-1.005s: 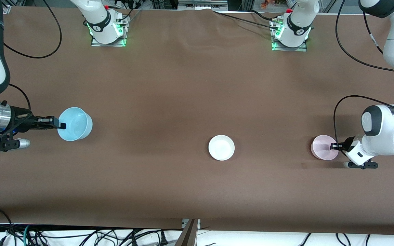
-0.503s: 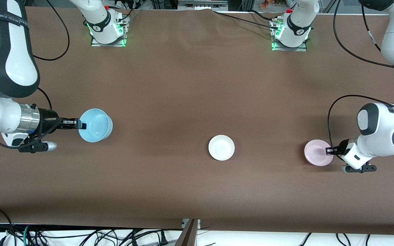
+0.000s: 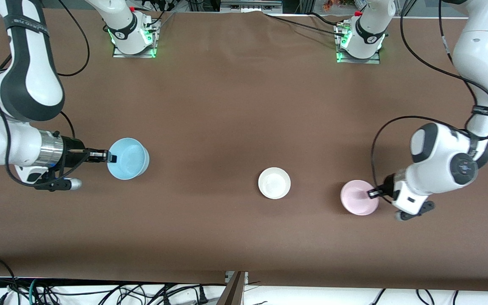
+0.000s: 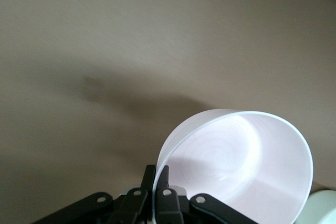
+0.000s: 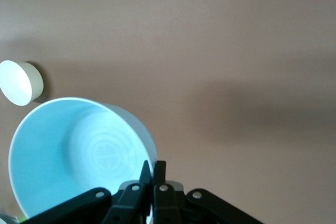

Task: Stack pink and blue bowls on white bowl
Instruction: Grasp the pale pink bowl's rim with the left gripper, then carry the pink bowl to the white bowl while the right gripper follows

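Note:
The white bowl [image 3: 274, 182] stands upright on the brown table near its middle. My right gripper [image 3: 110, 158] is shut on the rim of the light blue bowl [image 3: 129, 157] and holds it above the table toward the right arm's end. In the right wrist view the gripper [image 5: 152, 169] pinches the blue bowl [image 5: 73, 156], with the white bowl [image 5: 18, 82] farther off. My left gripper [image 3: 372, 193] is shut on the rim of the pink bowl [image 3: 357, 197], beside the white bowl toward the left arm's end. The left wrist view shows the gripper [image 4: 159, 174] on the pink bowl's [image 4: 247, 161] rim.
The two arm bases [image 3: 131, 36] [image 3: 360, 40] stand along the table edge farthest from the front camera. A black cable [image 3: 379, 140] loops over the table by the left arm. Loose cables [image 3: 100, 292] lie below the table's near edge.
Both arms have carried their bowls toward the white bowl in the middle; the pink bowl has moved farther than the blue one. The white bowl has not moved.

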Robot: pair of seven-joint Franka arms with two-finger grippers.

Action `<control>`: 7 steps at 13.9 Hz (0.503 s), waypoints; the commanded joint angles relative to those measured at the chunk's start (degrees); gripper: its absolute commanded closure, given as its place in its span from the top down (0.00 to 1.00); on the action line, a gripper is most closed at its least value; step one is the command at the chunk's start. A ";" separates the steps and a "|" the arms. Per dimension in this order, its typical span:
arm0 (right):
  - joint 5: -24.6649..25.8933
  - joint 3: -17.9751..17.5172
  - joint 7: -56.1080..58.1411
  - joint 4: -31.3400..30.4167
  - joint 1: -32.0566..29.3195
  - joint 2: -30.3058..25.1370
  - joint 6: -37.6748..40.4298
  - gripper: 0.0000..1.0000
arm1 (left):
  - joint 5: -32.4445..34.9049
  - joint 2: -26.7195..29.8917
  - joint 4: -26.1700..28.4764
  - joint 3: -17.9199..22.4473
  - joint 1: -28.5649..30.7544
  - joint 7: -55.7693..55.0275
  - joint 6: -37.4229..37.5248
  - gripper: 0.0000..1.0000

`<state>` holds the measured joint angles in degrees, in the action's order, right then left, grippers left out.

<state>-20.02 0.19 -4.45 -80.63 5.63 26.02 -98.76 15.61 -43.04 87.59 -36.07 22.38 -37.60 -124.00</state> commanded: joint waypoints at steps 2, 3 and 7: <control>0.34 0.08 -2.84 0.47 1.57 0.78 -1.78 0.00 | 0.21 0.59 1.52 -2.60 -5.23 -14.48 -6.84 0.00; 0.34 0.08 -3.28 0.47 2.18 0.96 -2.49 0.00 | 0.21 0.50 2.57 -2.61 -7.42 -17.39 -8.78 0.00; 0.42 0.08 -5.30 0.39 3.77 2.01 -4.16 0.00 | 0.91 0.24 2.93 -2.26 -15.33 -27.86 -11.51 0.00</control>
<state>-20.02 0.18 -7.71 -80.65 8.58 27.75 -102.39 15.61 -43.21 90.02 -38.82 9.74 -60.79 -133.52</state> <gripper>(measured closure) 0.978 0.965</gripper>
